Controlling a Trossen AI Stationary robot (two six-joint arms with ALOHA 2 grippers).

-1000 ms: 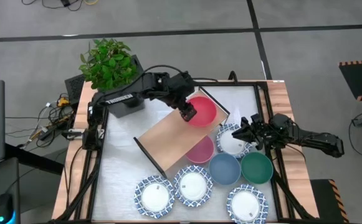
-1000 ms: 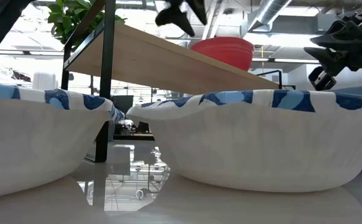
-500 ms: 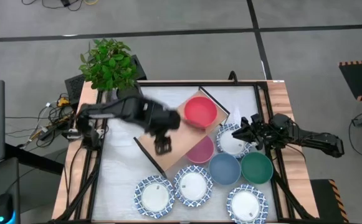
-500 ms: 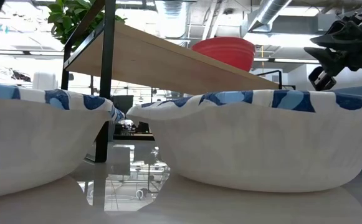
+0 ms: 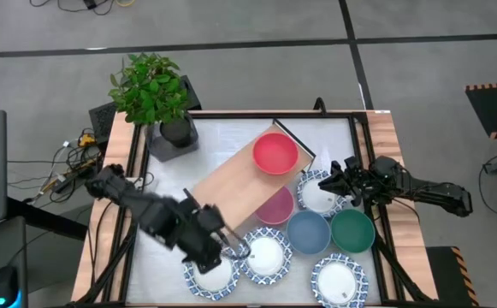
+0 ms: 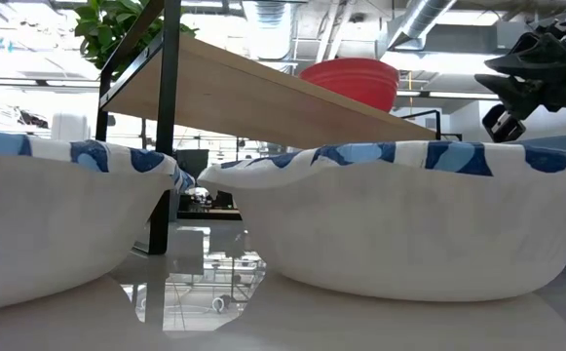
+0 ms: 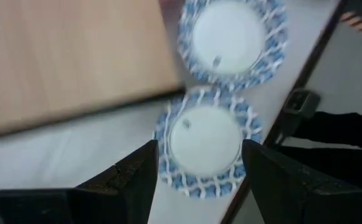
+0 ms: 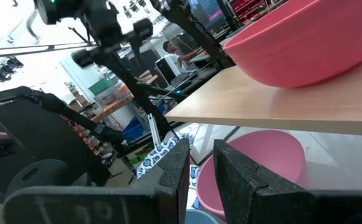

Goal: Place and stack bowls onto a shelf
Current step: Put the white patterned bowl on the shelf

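1. High view: a second ago the left gripper (image 5: 216, 246) was at the red bowl (image 5: 275, 152) on the shelf (image 5: 231, 184); now it hangs at 7 o'clock of the table over the patterned bowl (image 5: 211, 272), so the red one looks placed.
2. Low view: the red bowl sits unmoved on the shelf; patterned bowls fill the foreground.
3. Left wrist view: fingers (image 7: 131, 180) are spread around the patterned bowl, probably not touching.
4. Right wrist view: the right gripper (image 8: 199, 168), waiting at 3 o'clock, has its fingers slightly parted, empty, facing the pink bowl (image 8: 255, 168).

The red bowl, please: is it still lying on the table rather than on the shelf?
No, the high view shows the red bowl resting on top of the shelf board.
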